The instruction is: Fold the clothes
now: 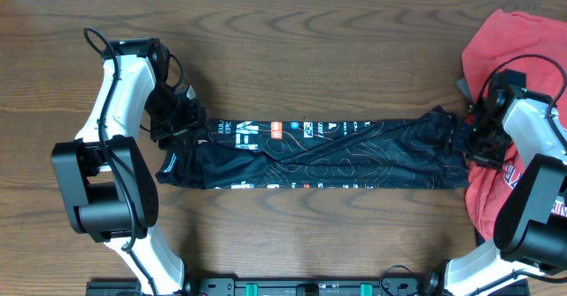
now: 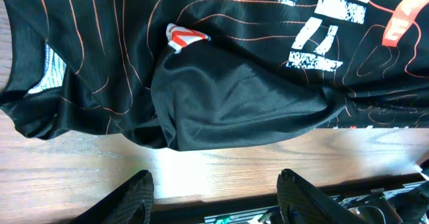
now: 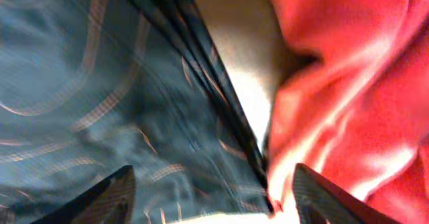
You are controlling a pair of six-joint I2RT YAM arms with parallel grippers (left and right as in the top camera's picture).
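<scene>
Dark fingers of the left gripper cross the bottom edge of the left wrist view. They stand well apart with only bare wood between them, so this pincer is wide and holds nothing.

Overhead, the table fills the frame. The jersey lies across its middle as a long black band running left to right, with its contour lines and white lettering facing up. A red T-shirt is bunched at the right edge, and the jersey's right end touches it.

At frame left the left arm bends down the side, its gripper at the jersey's upper left corner. The right arm stands over the T-shirt, with the right gripper at the jersey's right end.

In the blurred right wrist view, the right gripper's fingers sit in the bottom corners, far apart: wide, clamping nothing. The jersey fills the left and centre and the T-shirt fills the right. Whether the tips touch cloth cannot be told.

In the left wrist view, a loose fold of jersey rests just beyond the fingertips. A small orange-red logo shows at upper centre.
</scene>
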